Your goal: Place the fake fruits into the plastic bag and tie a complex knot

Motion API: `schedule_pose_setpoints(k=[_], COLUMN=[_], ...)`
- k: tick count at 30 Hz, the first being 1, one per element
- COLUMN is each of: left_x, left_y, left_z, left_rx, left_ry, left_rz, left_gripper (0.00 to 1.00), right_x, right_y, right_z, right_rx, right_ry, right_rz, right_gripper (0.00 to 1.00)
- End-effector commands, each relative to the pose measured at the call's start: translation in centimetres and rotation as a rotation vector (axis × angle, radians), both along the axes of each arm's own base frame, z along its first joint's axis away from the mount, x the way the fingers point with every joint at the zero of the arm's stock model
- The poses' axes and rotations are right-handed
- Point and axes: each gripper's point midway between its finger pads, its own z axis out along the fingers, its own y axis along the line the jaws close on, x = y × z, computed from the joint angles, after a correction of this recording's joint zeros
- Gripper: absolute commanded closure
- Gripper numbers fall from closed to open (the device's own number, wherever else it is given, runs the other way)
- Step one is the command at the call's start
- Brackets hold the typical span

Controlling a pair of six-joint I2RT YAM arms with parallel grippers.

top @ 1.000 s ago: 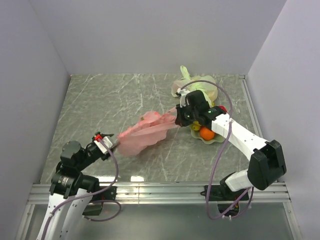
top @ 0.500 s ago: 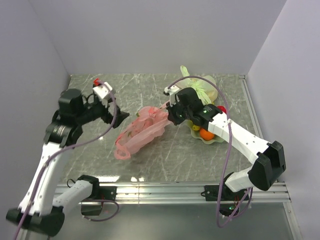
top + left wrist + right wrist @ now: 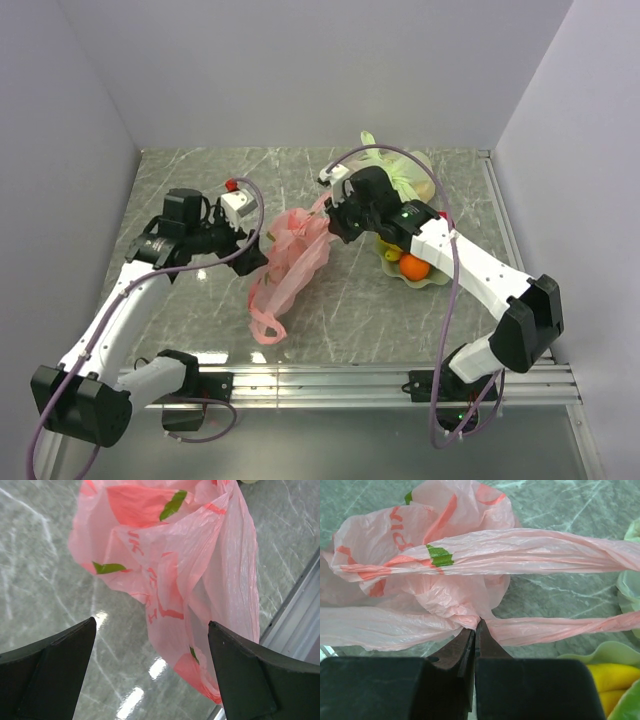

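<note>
The pink-salmon plastic bag [image 3: 287, 265] hangs from my right gripper [image 3: 330, 222], which is shut on its bunched top edge [image 3: 470, 620]; its lower end trails on the table toward the front. The handles stretch rightward in the right wrist view [image 3: 545, 552]. My left gripper [image 3: 250, 240] is open and empty, just left of the bag, with the bag [image 3: 190, 565] showing between its fingers [image 3: 250, 675]. The fake fruits lie on the pale green plate [image 3: 432, 281]: an orange [image 3: 414, 266], a small red one [image 3: 444, 216], and yellow bananas [image 3: 615, 672].
A pale green-yellow knotted bag [image 3: 400, 172] sits behind the plate at the back right. The metal rail [image 3: 320, 380] runs along the table's front edge. Walls close in the left, back and right sides.
My left arm swung up from the front left, then moved level toward the bag's left side. My right gripper lifted the bag's top leftward; the bag now hangs more upright, its tail nearer the front.
</note>
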Motion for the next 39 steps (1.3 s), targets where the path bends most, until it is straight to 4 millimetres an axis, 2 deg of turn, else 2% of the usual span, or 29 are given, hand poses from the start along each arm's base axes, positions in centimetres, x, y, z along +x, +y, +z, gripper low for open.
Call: schedule_pose_setpoints(k=[1, 2, 5, 6, 10, 11, 12, 13, 14, 15, 17, 18, 19, 20, 21, 22, 23, 24, 25, 26, 27, 28, 30, 31, 34, 36, 39], left_x=[0.1, 0.4, 0.8, 1.5, 2.8, 3.1, 3.4, 3.5, 3.2, 3.6, 2.4, 2.2, 1.9, 1.7, 2.3, 2.4, 1.9, 2.4, 2.2, 2.3, 2.2, 1.6, 1.7, 1.8, 2.5, 2.7, 2.6], left_y=[-1.4, -1.9, -2.5, -2.7, -3.1, -3.1, -3.2, -3.1, -3.7, -4.2, -5.1, -5.7, -5.9, -5.9, -5.5, -5.3, -4.9, -5.0, -5.0, -4.8, -4.9, -5.5, -5.7, -5.8, -5.7, -5.8, -6.1], left_z=[-0.8, -0.9, -3.0, -3.7, -4.9, -5.2, -5.4, -5.6, -5.5, -4.3, -3.4, -1.7, -1.0, -0.6, 0.5, 1.0, 0.7, 1.4, 1.4, 1.5, 1.1, 1.2, 0.9, 0.8, 0.4, 0.2, -0.4], left_rx=[-0.044, -0.055, -0.025, -0.015, -0.004, -0.003, 0.001, 0.006, -0.035, -0.057, -0.121, -0.165, -0.19, -0.223, -0.24, -0.248, -0.243, -0.248, -0.248, -0.264, -0.269, -0.301, -0.346, -0.355, -0.356, -0.363, -0.375], left_ry=[0.016, 0.012, 0.041, 0.029, 0.019, 0.029, 0.047, 0.074, 0.146, 0.164, 0.286, 0.307, 0.328, 0.383, 0.373, 0.382, 0.444, 0.45, 0.474, 0.507, 0.55, 0.607, 0.685, 0.7, 0.735, 0.757, 0.791], left_rz=[-0.031, -0.026, 0.012, 0.036, 0.113, 0.14, 0.146, 0.165, 0.189, 0.184, 0.208, 0.2, 0.206, 0.261, 0.325, 0.365, 0.416, 0.434, 0.443, 0.459, 0.46, 0.423, 0.434, 0.436, 0.464, 0.468, 0.468], left_gripper=[0.01, 0.01, 0.01, 0.01, 0.02, 0.11, 0.56, 0.81, 0.96, 1.0, 1.0, 1.0, 1.0, 1.0, 1.0, 1.0, 1.0, 1.0, 1.0, 1.0, 1.0, 1.0, 1.0, 1.0, 1.0, 1.0, 1.0], right_x=[0.5, 0.5, 0.6, 0.6, 0.2, 0.2, 0.2, 0.2, 0.5, 1.1, 2.3, 2.8, 2.9, 2.7, 2.9, 2.6, 2.5, 2.6, 2.2, 1.7, 0.8, -0.1, -1.7, -3.2, -5.5, -6.5, -7.3], right_y=[1.9, 2.1, 2.5, 2.7, 3.4, 3.6, 3.8, 3.9, 3.9, 3.9, 3.1, 2.7, 2.3, 1.6, 0.9, 0.0, -0.6, -1.1, -1.7, -2.1, -1.7, -1.6, -0.9, 0.1, 1.9, 3.0, 5.5], right_z=[2.6, 2.4, 2.3, 2.4, 2.2, 2.2, 2.3, 2.4, 2.2, 2.8, 3.6, 4.6, 5.2, 6.9, 7.8, 10.0, 10.9, 12.6, 13.0, 14.3, 15.8, 16.0, 17.2, 17.1, 17.6, 18.5, 17.2], right_rx=[0.062, 0.065, 0.072, 0.075, 0.095, 0.096, 0.1, 0.103, 0.096, 0.097, 0.069, 0.069, 0.064, 0.063, 0.056, 0.067, 0.06, 0.064, 0.053, 0.053, 0.082, 0.081, 0.12, 0.164, 0.24, 0.272, 0.262], right_ry=[-0.059, -0.052, -0.042, -0.042, -0.038, -0.041, -0.044, -0.044, -0.044, -0.062, -0.097, -0.129, -0.151, -0.21, -0.247, -0.313, -0.341, -0.378, -0.378, -0.405, -0.421, -0.405, -0.396, -0.349, -0.288, -0.276, -0.262], right_rz=[0.064, 0.065, 0.079, 0.083, 0.134, 0.146, 0.156, 0.162, 0.151, 0.13, 0.059, 0.034, 0.021, 0.024, -0.001, -0.01, -0.021, -0.038, -0.038, -0.029, 0.018, 0.057, 0.147, 0.224, 0.343, 0.394, 0.438], right_gripper=[1.0, 1.0, 1.0, 1.0, 1.0, 1.0, 1.0, 1.0, 1.0, 1.0, 0.92, 0.82, 0.73, 0.63, 0.48, 0.4, 0.33, 0.29, 0.29, 0.28, 0.29, 0.33, 0.42, 0.44, 0.49, 0.51, 0.55])
